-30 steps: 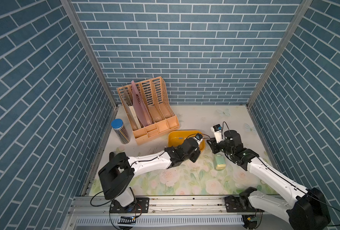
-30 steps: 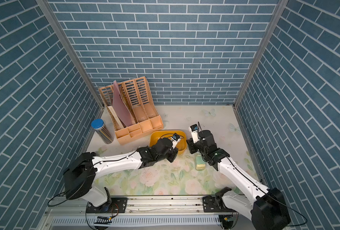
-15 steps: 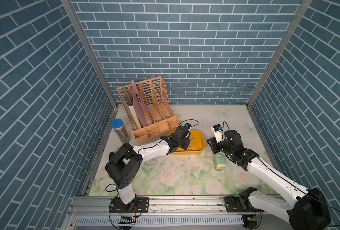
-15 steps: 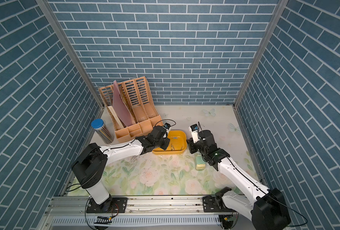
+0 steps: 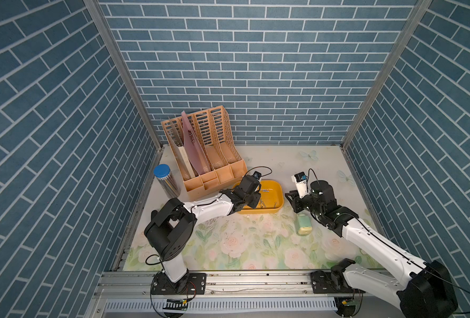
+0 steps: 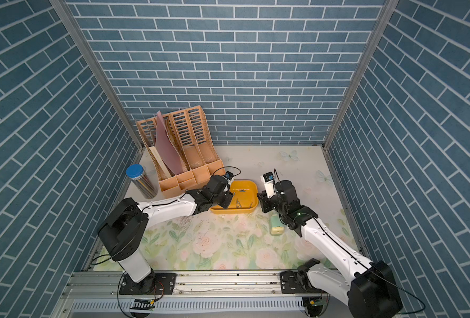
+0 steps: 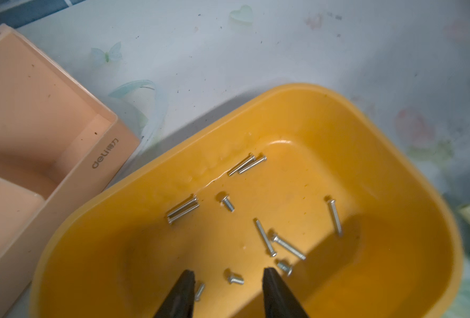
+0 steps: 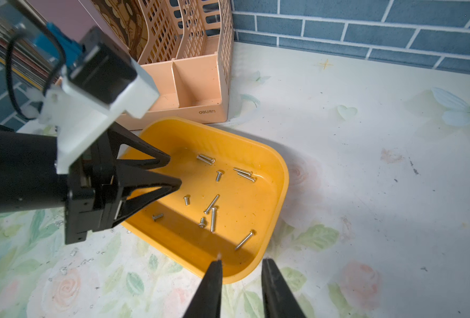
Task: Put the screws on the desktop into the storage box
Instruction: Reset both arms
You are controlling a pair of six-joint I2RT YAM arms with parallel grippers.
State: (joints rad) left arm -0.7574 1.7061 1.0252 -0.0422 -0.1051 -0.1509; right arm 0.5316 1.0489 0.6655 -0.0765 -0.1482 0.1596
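The storage box (image 5: 272, 192) (image 6: 249, 190), a shallow yellow-orange tub, stands on the flowered desktop (image 5: 242, 242). Several silvery screws (image 7: 265, 236) (image 8: 213, 209) lie loose on its floor. My left gripper (image 7: 228, 271) (image 5: 256, 203) hangs open over the box's left part. One short screw (image 7: 235, 280) lies on the floor below the gap, and nothing is held. My right gripper (image 8: 242, 262) (image 5: 288, 196) stands open at the box's right front corner, with only rim and desktop showing between its fingers. A pale speck (image 8: 219, 256) sits at one fingertip; I cannot tell what it is.
A peach slotted file organizer (image 5: 214, 165) stands right behind the box's left end. A clear jar of thin sticks with a blue lid (image 5: 166, 181) is by the left wall. A small pale green case (image 5: 304, 224) lies under the right arm's wrist. Blue brick walls close in three sides.
My left arm swung from in front of the box to over its left part, and its jaws went from shut to open. The right arm stayed put.
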